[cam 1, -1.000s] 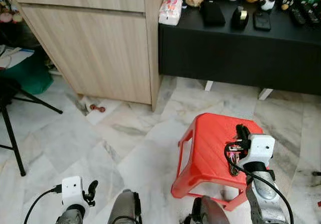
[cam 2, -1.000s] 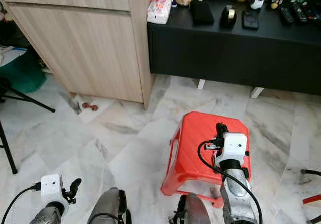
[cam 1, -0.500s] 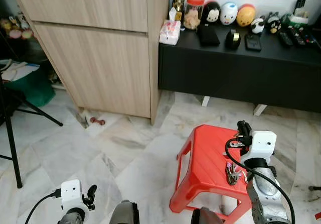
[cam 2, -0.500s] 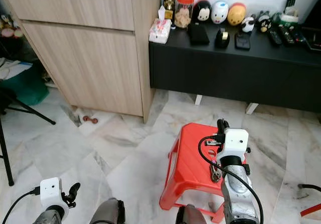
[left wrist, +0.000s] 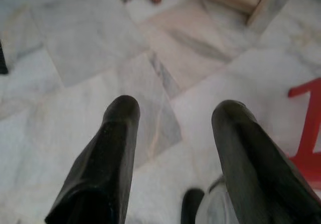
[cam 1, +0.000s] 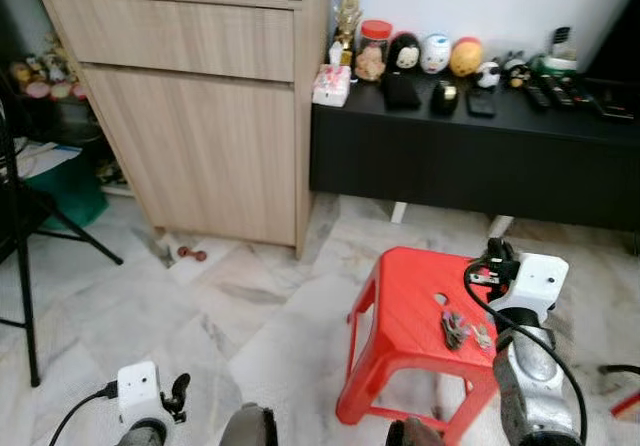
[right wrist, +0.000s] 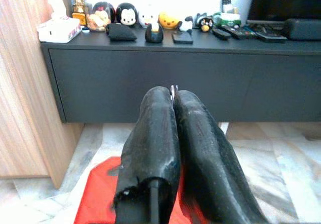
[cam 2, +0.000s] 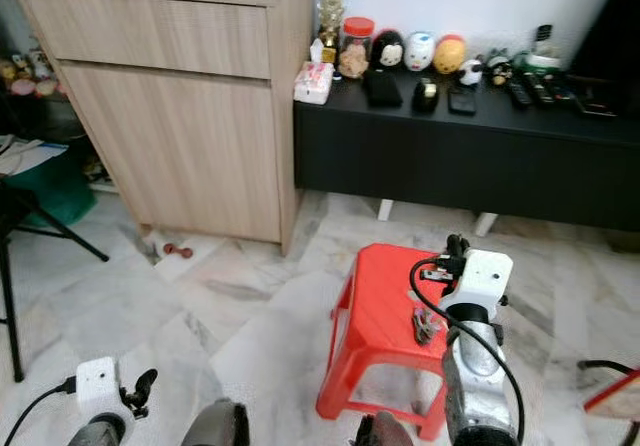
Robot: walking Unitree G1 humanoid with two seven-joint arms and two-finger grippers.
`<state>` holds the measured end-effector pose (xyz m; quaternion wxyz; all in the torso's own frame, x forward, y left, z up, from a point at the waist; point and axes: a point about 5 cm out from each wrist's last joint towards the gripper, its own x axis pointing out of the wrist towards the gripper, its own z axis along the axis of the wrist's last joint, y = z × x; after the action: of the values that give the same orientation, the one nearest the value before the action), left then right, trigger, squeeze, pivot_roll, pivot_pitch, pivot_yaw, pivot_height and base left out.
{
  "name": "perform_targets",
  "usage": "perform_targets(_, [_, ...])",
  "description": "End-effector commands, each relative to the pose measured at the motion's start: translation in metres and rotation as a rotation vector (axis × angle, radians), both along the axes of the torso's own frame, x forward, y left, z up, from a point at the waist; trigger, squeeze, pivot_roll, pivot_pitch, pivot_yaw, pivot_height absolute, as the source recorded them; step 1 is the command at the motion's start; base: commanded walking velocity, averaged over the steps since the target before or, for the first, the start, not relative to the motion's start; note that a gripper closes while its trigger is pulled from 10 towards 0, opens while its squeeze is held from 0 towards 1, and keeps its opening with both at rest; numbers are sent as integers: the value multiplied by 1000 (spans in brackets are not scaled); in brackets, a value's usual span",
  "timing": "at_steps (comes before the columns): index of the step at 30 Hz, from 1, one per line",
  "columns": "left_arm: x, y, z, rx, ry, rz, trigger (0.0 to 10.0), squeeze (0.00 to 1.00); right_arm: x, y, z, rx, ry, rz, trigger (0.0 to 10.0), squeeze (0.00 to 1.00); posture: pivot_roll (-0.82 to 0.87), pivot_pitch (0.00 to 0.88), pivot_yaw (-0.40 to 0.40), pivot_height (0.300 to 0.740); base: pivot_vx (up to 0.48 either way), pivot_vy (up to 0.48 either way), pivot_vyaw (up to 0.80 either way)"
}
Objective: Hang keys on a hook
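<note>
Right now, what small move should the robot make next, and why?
Probably lift the right gripper a little higher, clear of the red stool, before walking off to find a hook: its fingers are shut on a bit of metal, perhaps a key, while the other keys lie on the seat.

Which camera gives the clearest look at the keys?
The left eye view: the keys lie in full view below the right claw, on the red stool. The right eye view shows them the same way but darker. In the right wrist view, just a metal sliver pokes out between the shut fingers.
</note>
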<state>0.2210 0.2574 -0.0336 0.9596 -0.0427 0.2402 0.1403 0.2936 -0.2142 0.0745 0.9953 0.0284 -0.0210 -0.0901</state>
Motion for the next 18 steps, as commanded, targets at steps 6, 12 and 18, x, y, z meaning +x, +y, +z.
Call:
perform_targets(6, [-8,0,-6,-19,24,23,10000,0,2,-5,5,-4,-5,-14,10000,0,105,59,-36,642,-301,0,0])
perform_targets(12, [-6,0,-4,-16,16,30,10000,0,2,-4,7,19,-29,-5,10000,0,106,69,-38,642,-81,0,0])
perform_targets(18, [-6,0,-5,-16,14,34,10000,0,4,-2,8,1,-16,-2,10000,0,104,80,-40,677,0,0,0])
